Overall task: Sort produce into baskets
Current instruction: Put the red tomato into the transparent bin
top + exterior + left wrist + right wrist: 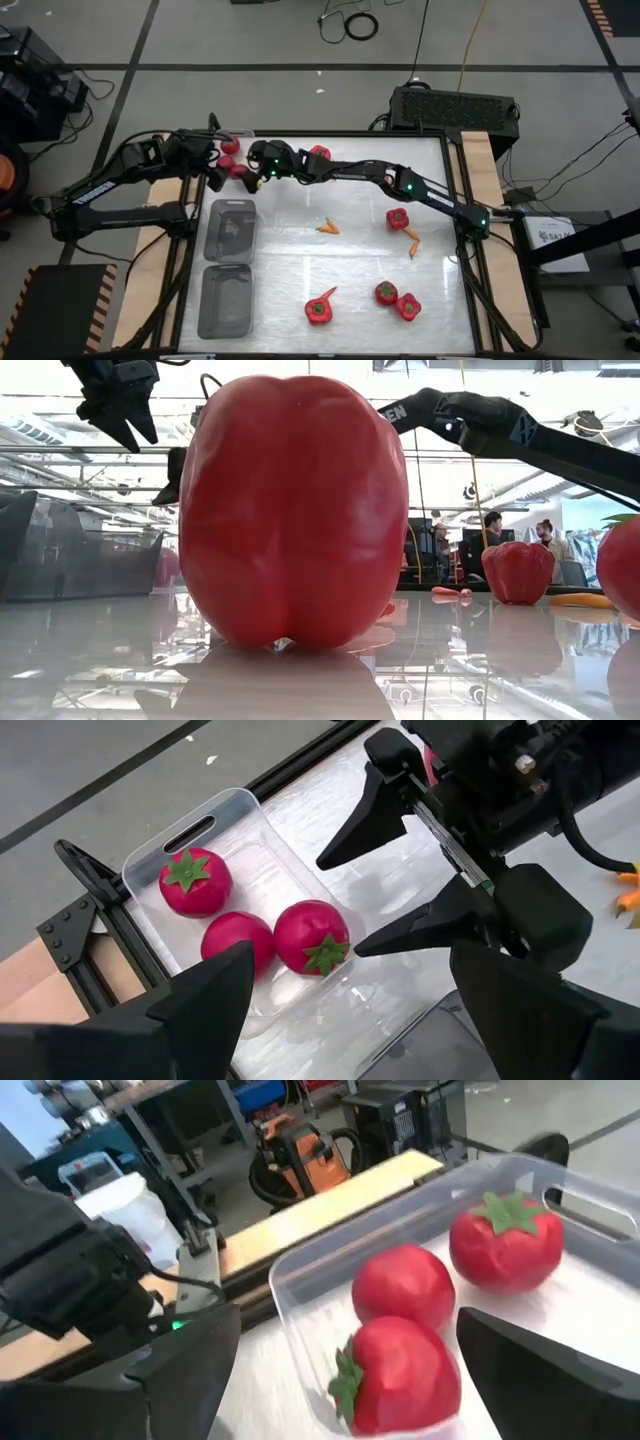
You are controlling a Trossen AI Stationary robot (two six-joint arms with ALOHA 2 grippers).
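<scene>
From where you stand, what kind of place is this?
Probably a robotics lab or workshop, not a kitchen: cables lie on the bare floor, people sit at desks behind the table, and an orange shop vacuum stands among equipment racks.

1. Setting: a robotics lab or workshop.
2. Floor: bare grey, marked with dark tape lines; loose cables (350,22) trail across it beyond the table's far edge.
3. Black electronics box (455,106) sits at the table's far right corner.
4. Low view: open hall with glazing behind; people (492,530) sit at desks.
5. Right wrist view: orange shop vacuum (300,1155) and cluttered benches.
</scene>
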